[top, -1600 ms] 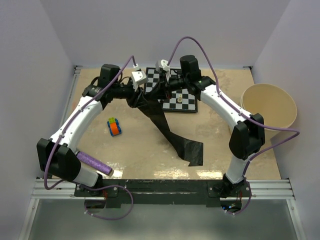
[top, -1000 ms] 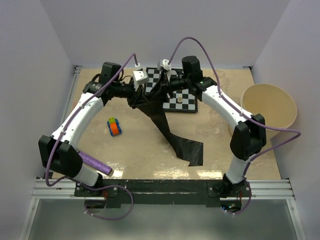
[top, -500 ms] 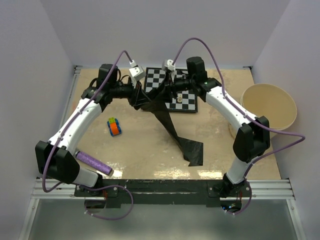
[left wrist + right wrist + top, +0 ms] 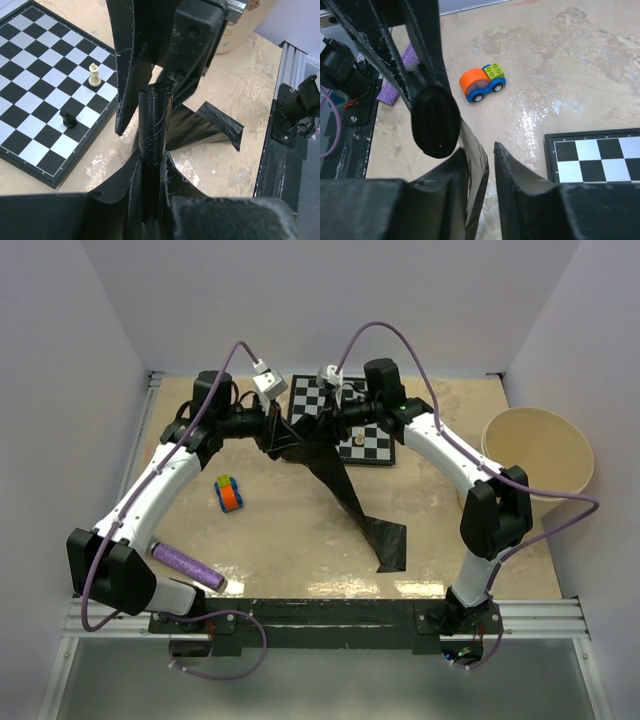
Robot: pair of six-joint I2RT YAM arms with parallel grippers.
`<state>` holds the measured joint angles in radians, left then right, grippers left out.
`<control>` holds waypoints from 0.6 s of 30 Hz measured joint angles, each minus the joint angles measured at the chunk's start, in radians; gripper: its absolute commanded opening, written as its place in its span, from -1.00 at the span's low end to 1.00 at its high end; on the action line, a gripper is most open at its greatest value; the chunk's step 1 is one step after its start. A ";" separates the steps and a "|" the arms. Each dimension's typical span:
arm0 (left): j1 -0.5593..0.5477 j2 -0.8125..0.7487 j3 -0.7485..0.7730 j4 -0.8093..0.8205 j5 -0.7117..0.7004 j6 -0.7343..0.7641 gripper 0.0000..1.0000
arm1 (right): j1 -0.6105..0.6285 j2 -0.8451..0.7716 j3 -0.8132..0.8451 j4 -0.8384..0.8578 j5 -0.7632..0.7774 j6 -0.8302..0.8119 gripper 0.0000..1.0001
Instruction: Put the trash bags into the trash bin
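The trash bags are a black roll with a long glossy black sheet unrolled from it, whose tail lies on the table. My left gripper is shut on the roll, and in the left wrist view its jaws clamp the roll's near end. My right gripper faces it closely. In the right wrist view the film lies against one finger with a narrow gap to the other. The roll's end shows there too. The cream trash bin stands at the far right.
A chessboard with a white piece and a black piece lies under the grippers. A toy car sits left of centre. A purple roll lies near the left arm's base.
Both grippers have barely moved over the chessboard's left edge, staying close together. The sheet's upper part moved right, while its tail stays on the table.
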<state>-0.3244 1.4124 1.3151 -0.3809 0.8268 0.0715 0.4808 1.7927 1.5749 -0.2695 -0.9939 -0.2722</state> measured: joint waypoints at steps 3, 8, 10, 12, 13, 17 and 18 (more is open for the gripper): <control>0.002 -0.014 -0.020 0.014 -0.005 -0.013 -1.00 | 0.000 0.003 0.000 0.000 0.010 0.002 -0.77; 0.002 -0.022 -0.040 0.026 -0.020 -0.032 -1.00 | 0.000 0.003 0.000 0.006 0.009 0.004 -1.00; 0.002 -0.023 -0.045 0.029 -0.032 -0.042 -1.00 | 0.000 0.003 0.005 0.002 0.009 0.000 -1.00; 0.002 -0.023 -0.048 0.039 -0.045 -0.067 -1.00 | 0.002 0.016 0.039 -0.029 0.010 -0.021 -1.00; 0.002 -0.023 -0.048 0.046 -0.048 -0.082 -1.00 | 0.002 0.034 0.074 -0.050 0.012 -0.038 -1.00; 0.005 -0.022 -0.047 0.104 -0.081 -0.133 -1.00 | 0.011 0.153 0.271 -0.139 0.016 -0.108 -1.00; 0.012 -0.021 -0.047 0.112 -0.098 -0.152 -1.00 | 0.012 0.171 0.293 -0.153 0.019 -0.119 -1.00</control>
<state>-0.3122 1.3918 1.2678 -0.2687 0.7288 -0.0807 0.4927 1.9636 1.8683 -0.4229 -0.9752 -0.3908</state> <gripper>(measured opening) 0.153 0.007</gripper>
